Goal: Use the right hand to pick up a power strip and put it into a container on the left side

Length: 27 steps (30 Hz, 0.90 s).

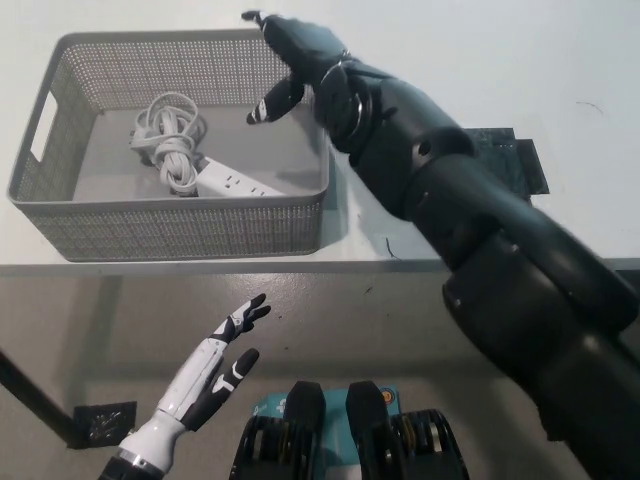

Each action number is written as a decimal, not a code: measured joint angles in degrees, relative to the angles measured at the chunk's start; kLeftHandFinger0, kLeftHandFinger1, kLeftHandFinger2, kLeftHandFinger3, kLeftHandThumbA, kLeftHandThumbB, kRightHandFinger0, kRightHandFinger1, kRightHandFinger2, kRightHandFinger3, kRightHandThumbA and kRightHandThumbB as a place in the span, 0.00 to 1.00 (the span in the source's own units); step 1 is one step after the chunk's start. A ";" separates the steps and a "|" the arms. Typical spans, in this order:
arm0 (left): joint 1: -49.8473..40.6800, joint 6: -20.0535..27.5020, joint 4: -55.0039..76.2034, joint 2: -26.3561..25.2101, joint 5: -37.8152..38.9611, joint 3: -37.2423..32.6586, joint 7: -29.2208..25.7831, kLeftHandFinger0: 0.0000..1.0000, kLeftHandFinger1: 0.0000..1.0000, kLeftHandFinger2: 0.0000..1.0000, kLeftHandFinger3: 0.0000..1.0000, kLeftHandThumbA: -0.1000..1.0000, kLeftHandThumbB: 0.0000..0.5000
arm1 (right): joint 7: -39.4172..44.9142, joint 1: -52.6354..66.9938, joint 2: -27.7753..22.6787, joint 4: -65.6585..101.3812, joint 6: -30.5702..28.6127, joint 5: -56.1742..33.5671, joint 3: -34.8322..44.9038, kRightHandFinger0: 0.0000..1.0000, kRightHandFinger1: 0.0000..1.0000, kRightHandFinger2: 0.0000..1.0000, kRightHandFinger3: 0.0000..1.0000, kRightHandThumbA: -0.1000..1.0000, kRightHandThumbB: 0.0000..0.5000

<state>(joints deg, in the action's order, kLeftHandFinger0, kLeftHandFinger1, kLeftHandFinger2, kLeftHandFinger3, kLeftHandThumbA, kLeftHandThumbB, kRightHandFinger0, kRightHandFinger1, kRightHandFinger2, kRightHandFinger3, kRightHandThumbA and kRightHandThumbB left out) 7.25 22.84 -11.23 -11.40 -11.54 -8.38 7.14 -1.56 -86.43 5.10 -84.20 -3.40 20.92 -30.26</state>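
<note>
Reaching across the white table [500,60], the black right hand [295,55] hangs over the right end of the grey mesh basket [170,230] with its fingers apart and nothing in them, while the white left hand [215,365] rests low below the table edge, fingers spread too. Inside the basket lies the power strip [235,183], its coiled cord [165,135] bunched beside it. That strip looks a stiff, light, smooth plastic bar, best held across its narrow body, whereas the cord would flop and drag.
</note>
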 measured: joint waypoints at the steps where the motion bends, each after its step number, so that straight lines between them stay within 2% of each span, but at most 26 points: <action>1: -0.01 -0.05 0.00 0.00 0.00 -0.04 0.02 1.00 1.00 0.95 1.00 1.00 0.22 | 0.00 -0.66 -0.60 0.26 -0.45 -0.10 0.79 1.00 1.00 1.00 1.00 1.00 0.93; 2: -0.01 -0.10 0.00 0.00 0.00 -0.08 0.03 1.00 1.00 0.94 1.00 1.00 0.20 | 0.00 -1.78 -1.56 0.60 -1.07 -0.19 1.88 1.00 1.00 1.00 1.00 1.00 0.84; 4: 0.00 -0.08 -0.01 0.00 0.01 -0.16 0.03 1.00 1.00 0.95 1.00 1.00 0.21 | 0.06 -3.50 -3.25 1.45 -2.67 -0.77 4.11 1.00 1.00 1.00 1.00 1.00 0.74; 5: 0.00 -0.07 -0.01 0.01 0.04 -0.20 0.04 1.00 1.00 0.95 1.00 1.00 0.21 | 0.10 -4.47 -4.53 2.31 -3.71 -1.28 5.70 1.00 1.00 1.00 1.00 1.00 0.72; 7: 0.00 -0.01 -0.17 0.00 0.13 -0.20 0.04 1.00 1.00 1.00 1.00 1.00 0.23 | 0.29 -5.80 -6.82 3.85 -5.76 -1.95 7.78 1.00 1.00 1.00 1.00 1.00 0.75; 9: 0.00 0.22 -0.47 0.00 0.32 -0.20 0.04 1.00 1.00 1.00 1.00 1.00 0.28 | 1.01 -6.05 -9.78 7.60 -7.60 -2.77 10.40 1.00 1.00 1.00 1.00 1.00 0.96; 10: -0.01 0.31 -0.61 -0.03 0.38 -0.20 0.04 1.00 1.00 1.00 1.00 1.00 0.34 | 1.49 -5.77 -11.43 10.19 -8.39 -3.40 11.77 1.00 1.00 1.00 1.00 1.00 0.90; 11: -0.02 0.32 -0.67 -0.05 0.40 -0.20 0.04 1.00 1.00 1.00 1.00 1.00 0.36 | 1.67 -5.66 -11.99 11.11 -8.66 -3.61 12.23 1.00 1.00 1.00 1.00 1.00 0.89; 12: -0.04 0.32 -0.81 -0.10 0.43 -0.19 0.03 1.00 1.00 1.00 1.00 1.00 0.42 | 2.06 -4.97 -13.98 14.23 -8.95 -4.01 13.43 1.00 1.00 1.00 1.00 1.00 0.93; 13: -0.09 0.31 -0.89 -0.11 0.48 -0.18 0.03 1.00 1.00 1.00 1.00 1.00 0.42 | 2.30 -4.30 -14.93 16.40 -8.96 -4.25 13.98 1.00 1.00 1.00 1.00 1.00 0.92; 14: -0.12 0.30 -0.97 -0.08 0.54 -0.19 0.03 1.00 1.00 1.00 1.00 1.00 0.44 | 2.55 -3.32 -16.06 18.99 -8.93 -4.51 14.73 1.00 1.00 1.00 1.00 1.00 0.85; 19: -0.23 0.22 -1.63 -0.02 0.73 -0.28 0.03 1.00 1.00 1.00 1.00 1.00 0.46 | 3.90 5.88 -20.34 31.24 -8.19 -5.66 17.71 1.00 1.00 1.00 1.00 1.00 0.81; 20: -0.23 0.20 -1.74 -0.01 0.73 -0.29 0.03 1.00 1.00 1.00 1.00 1.00 0.46 | 4.05 6.91 -20.59 32.63 -8.10 -5.78 17.97 1.00 1.00 1.00 1.00 1.00 0.83; 23: -0.27 0.09 -2.44 -0.01 0.73 -0.33 0.02 1.00 1.00 1.00 1.00 1.00 0.48 | 4.68 13.66 -21.89 38.94 -7.38 -6.56 19.66 1.00 1.00 1.00 1.00 1.00 0.78; 25: -0.33 0.01 -2.78 0.00 0.73 -0.37 0.02 1.00 1.00 1.00 1.00 1.00 0.48 | 4.81 17.70 -22.27 42.61 -6.89 -6.91 20.37 1.00 1.00 1.00 1.00 1.00 0.81; 27: -0.40 -0.05 -2.96 -0.01 0.73 -0.42 0.02 1.00 1.00 1.00 1.00 1.00 0.51 | 4.95 22.53 -22.39 46.22 -6.54 -7.34 20.91 1.00 1.00 1.00 1.00 1.00 0.78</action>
<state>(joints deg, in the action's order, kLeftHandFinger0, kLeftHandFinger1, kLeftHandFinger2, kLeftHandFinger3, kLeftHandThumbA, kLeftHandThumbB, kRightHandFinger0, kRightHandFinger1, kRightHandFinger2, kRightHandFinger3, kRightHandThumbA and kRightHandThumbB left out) 6.85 22.79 -14.19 -11.41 -10.82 -8.79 7.17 3.39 -63.90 -17.29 -37.97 -9.94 13.58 -9.35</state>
